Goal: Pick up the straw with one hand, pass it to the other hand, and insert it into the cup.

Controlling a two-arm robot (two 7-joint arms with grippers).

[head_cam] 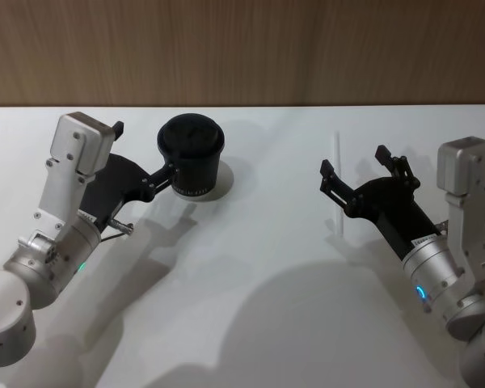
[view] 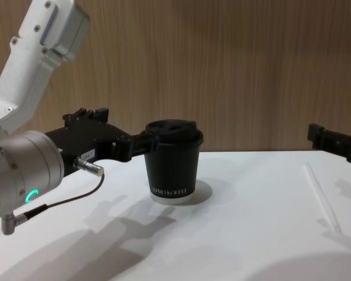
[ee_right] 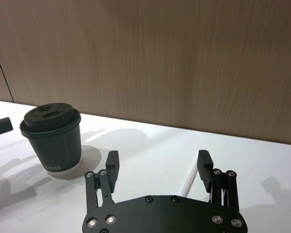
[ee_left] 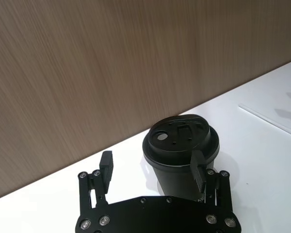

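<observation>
The black lidded cup (head_cam: 191, 155) stands upright at the back left of the white table (head_cam: 250, 315). My left gripper (head_cam: 143, 150) is open beside it, one fingertip close to the cup's wall (ee_left: 182, 160) and the cup outside the gap. The thin white straw (head_cam: 337, 182) lies flat on the table to the right. Above it hovers my right gripper (head_cam: 356, 164), open and holding nothing. In the right wrist view the straw (ee_right: 189, 178) shows on the table between the fingers, close to one of them. From the chest, the straw (view: 322, 196) lies low at the right.
A wood-panelled wall (head_cam: 242, 48) runs along the table's far edge. Bare white tabletop lies between the cup and the straw and in front of both arms.
</observation>
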